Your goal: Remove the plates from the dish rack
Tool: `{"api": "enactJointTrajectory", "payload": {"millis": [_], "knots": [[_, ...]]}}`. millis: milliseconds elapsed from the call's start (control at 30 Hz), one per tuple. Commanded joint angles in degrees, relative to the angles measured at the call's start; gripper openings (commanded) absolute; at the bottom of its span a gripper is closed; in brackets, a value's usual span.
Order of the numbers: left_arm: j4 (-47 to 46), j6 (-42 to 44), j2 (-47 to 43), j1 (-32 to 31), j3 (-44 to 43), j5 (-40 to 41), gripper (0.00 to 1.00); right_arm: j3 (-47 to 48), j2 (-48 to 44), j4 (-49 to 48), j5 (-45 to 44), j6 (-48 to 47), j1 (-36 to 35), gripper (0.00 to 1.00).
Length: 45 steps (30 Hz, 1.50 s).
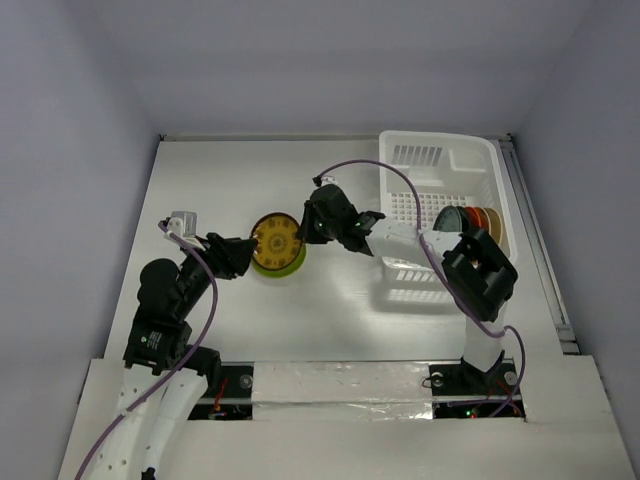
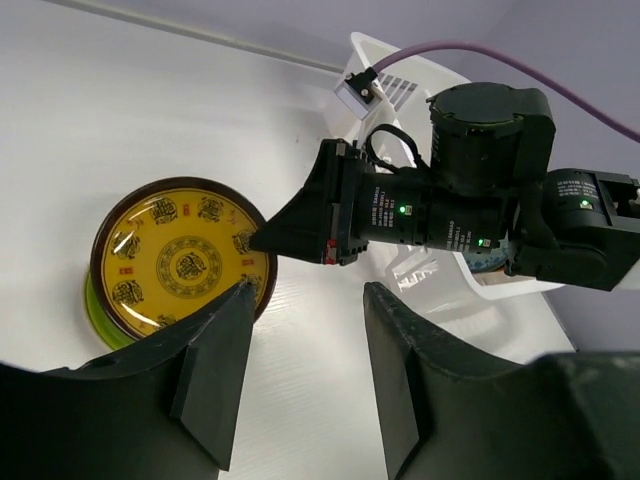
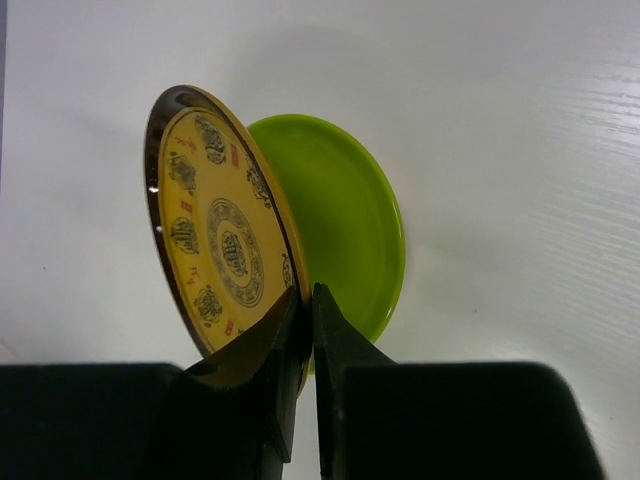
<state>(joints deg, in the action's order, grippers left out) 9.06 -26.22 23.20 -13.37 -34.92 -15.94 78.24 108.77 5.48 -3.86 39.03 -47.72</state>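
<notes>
A yellow patterned plate with a dark brown rim sits over a lime green plate that lies on the table left of centre. My right gripper is shut on the yellow plate's right rim; the right wrist view shows the fingertips pinching the rim of that plate, with the green plate behind it. My left gripper is open and empty, just left of the yellow plate. The white dish rack stands at the back right, with teal and orange-red plates standing on edge inside.
The right arm's forearm reaches left across the rack's near-left corner. The right arm's elbow hangs over the rack's near rim. A purple cable arcs above the rack. The table's right edge has a rail.
</notes>
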Motion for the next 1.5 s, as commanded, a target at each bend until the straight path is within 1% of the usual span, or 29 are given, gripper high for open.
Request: {"api": "enactJointTrajectory", "payload": {"millis": [0,100,133,167,200,233,300,467,500,567,600,633,667,700,767,800,833,867,900,967,1000,1067,1100,1133,1167,1200,1233,1300,1467], "knots": [[-2.38,0.03,0.53,0.45,-0.42,-0.84,0.45,0.34,0.21,-5.65,1.4,2.28,-0.44,0.17],[-2.38,0.11,0.62,0.45,-0.42,-0.84,0.45,-0.54,1.18,-4.0,2.27,1.93,-0.44,0.27],[-2.47,0.11,0.44,0.45,-0.42,-0.84,0.45,-0.63,1.35,-3.11,2.45,1.84,-0.44,0.33],[-2.47,0.11,0.53,0.45,-0.33,-1.02,0.45,-0.98,1.44,-3.02,2.45,1.67,-0.44,0.33],[-2.47,0.11,0.44,0.45,-0.41,-0.93,0.45,-1.16,1.53,-2.93,2.45,1.49,-0.44,0.39],[-2.55,0.03,0.44,0.45,-0.42,-0.93,0.45,-1.33,1.44,-2.49,2.45,1.32,-0.96,0.4],[-2.47,0.03,0.44,0.45,-0.33,-1.11,0.45,-1.42,0.57,-1.61,1.32,0.71,-0.97,0.45],[-2.38,0.03,0.18,0.45,-0.33,-0.93,0.45,-2.38,-5.14,1.81,-4.91,-0.88,-1.49,0.65],[-2.38,0.11,0.09,0.45,-0.33,-0.84,0.45,-2.56,-6.54,2.69,-6.15,-1.58,-1.49,0.66],[-2.38,0.11,0.0,0.45,-0.24,-0.84,0.45,-3.96,-11.72,5.15,-11.14,-2.28,-1.49,0.66],[-2.47,0.03,-0.09,0.45,-0.33,-0.84,0.45,-4.67,-13.83,6.03,-13.43,-2.9,-1.49,0.61],[-2.38,0.03,-0.09,0.45,-0.33,-0.84,0.45,-6.24,-18.37,7.95,-15.54,-3.42,-1.49,0.37],[-2.47,0.03,-0.09,0.45,-0.33,-0.93,0.45,-6.86,-20.86,9.71,-21.74,-3.86,-1.49,0.16],[-2.47,0.03,-0.17,0.45,-0.24,-0.84,0.44,-7.04,-22.97,12.17,-25.81,-4.13,-1.49,0.0],[-2.55,0.11,-0.35,0.45,-0.24,-1.02,0.4,-7.66,-29.28,19.79,-35.8,-4.75,-0.71,0.0],[-2.64,0.11,-0.35,0.45,-0.24,-1.11,0.27,-8.1,-31.32,22.01,-38.74,-4.92,-0.01,0.0],[-2.64,0.11,-0.52,0.45,-0.24,-1.19,0.19,-8.62,-33.17,24.3,-41.03,-4.92,1.04,0.0],[-2.56,0.03,-0.53,0.45,-0.24,-1.28,0.12,-9.85,-34.84,28.58,-44.19,-4.84,4.54,0.0],[-2.73,0.03,-0.7,0.45,-0.24,-1.19,0.0,-10.64,-37.38,30.45,-44.74,-4.75,7.01,0.0],[-2.56,0.11,-0.96,0.45,-0.24,-0.93,0.0,-12.31,-38.98,35.37,-47.27,-5.36,11.76,0.0],[-2.47,0.03,-1.05,0.45,-0.24,-0.84,0.0,-13.1,-39.16,37.48,-47.99,-4.84,15.95,0.0],[-2.38,0.03,-1.14,0.45,-0.24,-0.67,0.0,-13.55,-39.42,40.14,-46.87,-4.92,19.41,0.05],[-2.47,0.03,-1.23,0.45,-0.24,-0.67,0.03,-13.72,-39.95,39.1,-45.38,-7.88,20.99,0.12],[-2.47,0.11,-1.14,0.45,-0.24,-0.75,0.08,-13.9,-40.65,37.61,-44.06,-8.87,21.61,0.32],[-2.38,0.03,-1.14,0.45,-0.33,-0.75,0.12,-13.81,-40.66,37.5,-42.74,-9.31,22.23,0.4],[-2.38,0.03,-1.14,-0.08,-0.24,-0.67,0.19,-13.55,-40.39,37.59,-42.2,-10.01,22.93,0.46],[-2.38,0.03,-1.14,-0.08,-0.24,-0.75,0.22,-13.03,-39.44,38.11,-41.5,-10.37,24.59,0.5],[-2.29,0.03,-1.05,-0.08,-0.33,-0.75,0.25,-13.02,-38.55,37.95,-39.22,-12.12,26.18,0.48],[-2.29,0.03,-1.23,-0.08,-0.24,-0.84,0.27,-13.73,-35.48,35.75,-34.47,-14.68,29.62,0.43]]}}
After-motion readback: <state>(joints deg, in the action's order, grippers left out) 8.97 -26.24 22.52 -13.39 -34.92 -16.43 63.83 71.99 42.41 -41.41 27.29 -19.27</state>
